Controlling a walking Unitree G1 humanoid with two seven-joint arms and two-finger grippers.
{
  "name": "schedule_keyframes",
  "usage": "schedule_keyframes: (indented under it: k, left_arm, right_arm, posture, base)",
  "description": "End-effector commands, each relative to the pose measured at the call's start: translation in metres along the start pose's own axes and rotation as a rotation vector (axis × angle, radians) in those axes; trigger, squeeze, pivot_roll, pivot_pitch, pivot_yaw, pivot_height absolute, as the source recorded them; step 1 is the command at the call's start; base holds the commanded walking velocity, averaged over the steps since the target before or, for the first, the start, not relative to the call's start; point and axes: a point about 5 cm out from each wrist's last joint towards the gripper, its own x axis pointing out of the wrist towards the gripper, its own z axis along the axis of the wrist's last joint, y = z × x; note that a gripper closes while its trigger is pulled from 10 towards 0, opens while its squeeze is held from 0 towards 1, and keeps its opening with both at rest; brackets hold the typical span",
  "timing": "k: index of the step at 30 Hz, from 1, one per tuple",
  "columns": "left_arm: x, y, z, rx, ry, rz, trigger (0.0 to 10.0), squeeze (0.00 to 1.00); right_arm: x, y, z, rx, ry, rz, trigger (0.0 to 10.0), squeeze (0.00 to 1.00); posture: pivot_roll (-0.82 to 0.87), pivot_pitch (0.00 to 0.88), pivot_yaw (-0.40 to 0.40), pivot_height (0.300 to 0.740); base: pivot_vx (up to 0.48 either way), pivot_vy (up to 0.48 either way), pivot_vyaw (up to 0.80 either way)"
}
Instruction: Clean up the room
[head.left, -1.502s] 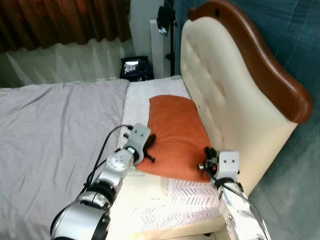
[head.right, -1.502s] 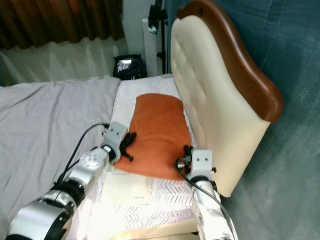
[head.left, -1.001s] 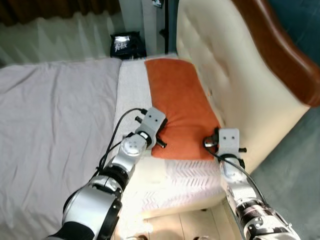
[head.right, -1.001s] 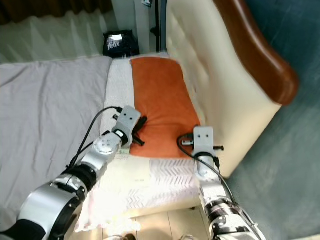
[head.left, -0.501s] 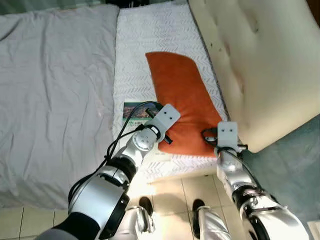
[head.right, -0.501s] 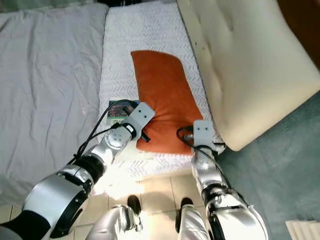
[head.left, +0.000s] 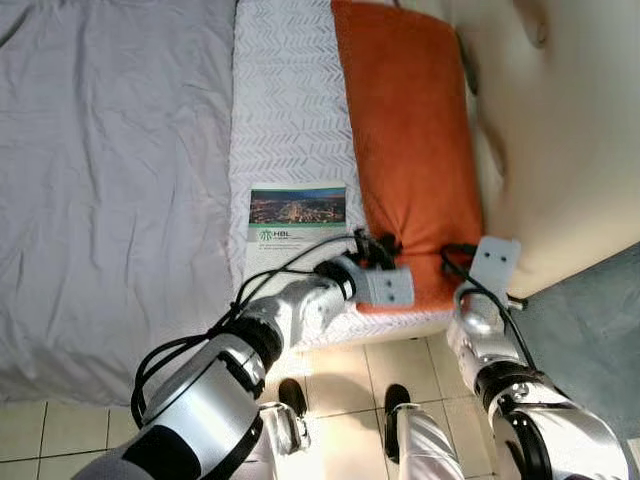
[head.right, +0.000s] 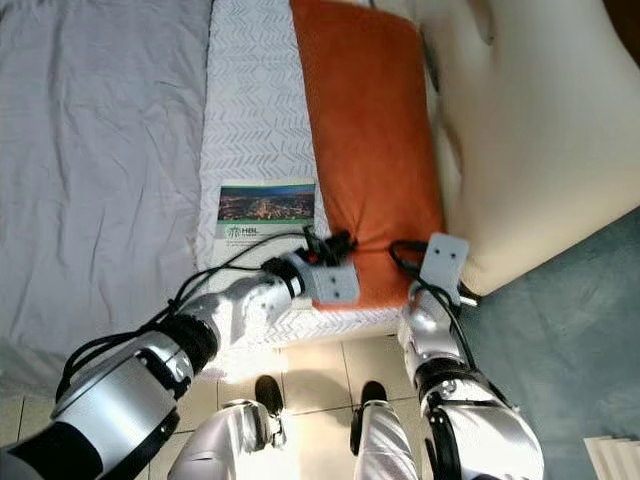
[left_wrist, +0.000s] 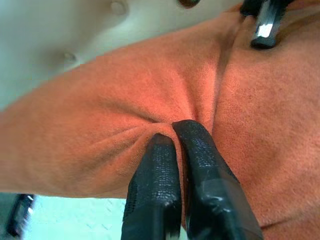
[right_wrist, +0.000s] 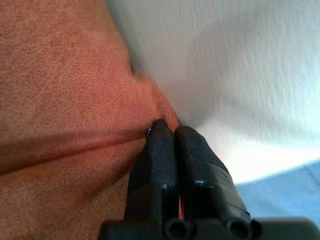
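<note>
Orange pillow (head.left: 415, 150) lies lengthwise on the white quilted strip (head.left: 285, 110) of the bed, along the cream headboard (head.left: 570, 140) in my head views, with a brochure (head.left: 296, 218) just beside its near end and the grey sheet (head.left: 110, 170) further left; my left gripper (head.left: 375, 250) and right gripper (head.left: 462, 262) both sit at the pillow's near corners. My left wrist view shows my fingers (left_wrist: 160, 170) clenched on a puckered fold of the orange fabric. My right wrist view shows my fingers (right_wrist: 160, 150) pressed together, pinching the pillow's edge where it meets the headboard.

A booklet (head.left: 296, 229) lying on the bed bears the letters "HBL" under its photo strip; the smaller print is illegible.
</note>
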Motion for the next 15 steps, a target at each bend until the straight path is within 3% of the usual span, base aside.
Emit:
schedule_keyframes:
  k: [1,2,3,5,6,12,15]
  left_arm:
    - [-0.020,-0.009,-0.034,-0.071,0.174,-0.023,10.0,0.00]
    - [-0.023,-0.010,-0.040,-0.120,0.220,-0.016,10.0,0.00]
    - [-0.027,-0.009,-0.049,-0.194,0.293,0.017,10.0,0.76]
    - [-0.028,-0.009,-0.051,-0.207,0.304,0.014,10.0,0.76]
    - [-0.028,-0.008,-0.051,-0.190,0.300,0.013,10.0,1.00]
    - [-0.025,0.018,-0.055,-0.129,0.295,0.051,10.0,1.00]
    - [-0.024,0.038,-0.058,-0.164,0.302,0.112,10.0,1.00]
  right_arm:
    - [0.011,-0.055,-0.015,-0.073,0.061,-0.209,10.0,0.00]
    - [0.010,-0.054,-0.020,-0.119,0.083,-0.190,10.0,0.00]
    - [0.007,-0.053,-0.027,-0.159,0.109,-0.170,10.0,1.00]
    - [0.007,-0.053,-0.027,-0.164,0.111,-0.172,10.0,1.00]
    - [0.007,-0.052,-0.027,-0.158,0.112,-0.173,10.0,1.00]
    - [0.007,-0.041,-0.019,-0.106,0.095,-0.179,10.0,1.00]
    - [0.009,-0.035,-0.010,-0.101,0.065,-0.157,10.0,1.00]
  posture:
    - [-0.14,0.441,0.047,0.740]
    - [-0.13,0.438,0.049,0.740]
    - [-0.13,0.440,0.050,0.740]
    - [-0.13,0.440,0.050,0.740]
    - [-0.13,0.444,0.054,0.740]
    - [-0.13,0.438,0.058,0.740]
    - [-0.12,0.434,0.056,0.740]
  base:
    - [0.000,0.000,0.00]
    - [0.000,0.000,0.00]
    - [0.000,0.000,0.00]
    - [0.000,0.000,0.00]
    - [0.000,0.000,0.00]
    - [0.000,0.000,0.00]
    - [0.000,0.000,0.00]
